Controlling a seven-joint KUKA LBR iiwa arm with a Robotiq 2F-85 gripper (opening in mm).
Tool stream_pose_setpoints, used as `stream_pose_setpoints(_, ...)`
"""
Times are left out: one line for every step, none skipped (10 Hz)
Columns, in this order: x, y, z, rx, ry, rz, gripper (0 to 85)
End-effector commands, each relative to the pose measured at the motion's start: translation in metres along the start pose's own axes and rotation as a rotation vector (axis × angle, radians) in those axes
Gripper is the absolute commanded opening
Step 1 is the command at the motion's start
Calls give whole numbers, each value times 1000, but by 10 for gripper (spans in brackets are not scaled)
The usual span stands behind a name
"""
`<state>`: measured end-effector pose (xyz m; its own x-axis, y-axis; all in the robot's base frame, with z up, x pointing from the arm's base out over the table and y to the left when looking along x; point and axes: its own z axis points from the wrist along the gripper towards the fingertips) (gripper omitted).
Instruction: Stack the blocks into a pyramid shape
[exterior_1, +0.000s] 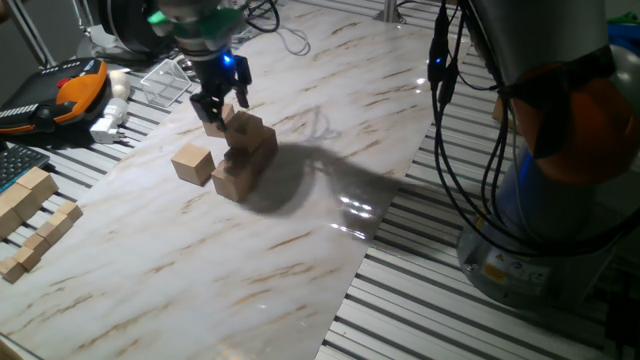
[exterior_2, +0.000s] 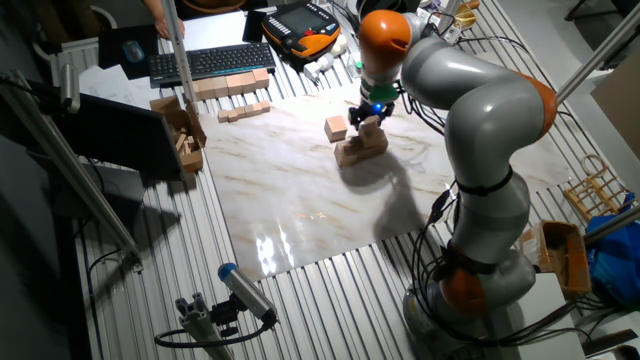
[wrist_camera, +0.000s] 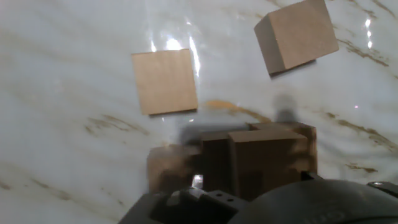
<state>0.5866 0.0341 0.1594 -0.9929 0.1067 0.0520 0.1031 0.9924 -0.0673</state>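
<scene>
One end effector (exterior_1: 218, 103) hangs at the upper left of the marble table (exterior_1: 300, 250) in one fixed view, its dark fingers straddling a tan block (exterior_1: 217, 124) at their tips; whether they press on that block or stand just clear of it I cannot tell. Right beside it, toward the frame's centre, rises the pile of blocks (exterior_1: 244, 155), some stacked on others, though their exact count is hard to make out. To the left of the pile a lone block (exterior_1: 193, 164) sits apart on the table. In the hand view the end effector's body fills the bottom edge and hides much of the dark blocks beneath it, while two separate blocks lie flat higher in the frame, one at centre left (wrist_camera: 165, 81) and one at upper right (wrist_camera: 296, 35).
</scene>
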Motion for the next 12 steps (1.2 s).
stream_pose_setpoints(-2,16,-4,6,-3,18,850)
stream_pose_setpoints(-7,26,-6,4,-17,22,850)
stream_pose_setpoints(-13,33,-5,-10,-31,19,850)
stream_pose_setpoints(-22,37,-1,-29,-43,1,850)
stream_pose_setpoints(-31,39,4,-47,-57,-28,850)
stream_pose_setpoints(-40,41,10,-66,-76,-58,850)
stream_pose_setpoints(-47,44,15,-76,-90,-88,850)
stream_pose_setpoints(-52,47,19,-82,-92,-111,850)
stream_pose_setpoints(-58,49,24,-83,-92,-119,850)
stream_pose_setpoints(-61,49,28,-90,-87,-116,850)
stream_pose_setpoints(-64,50,31,-92,-81,-113,850)
stream_pose_setpoints(-67,50,36,-95,-74,-109,850)
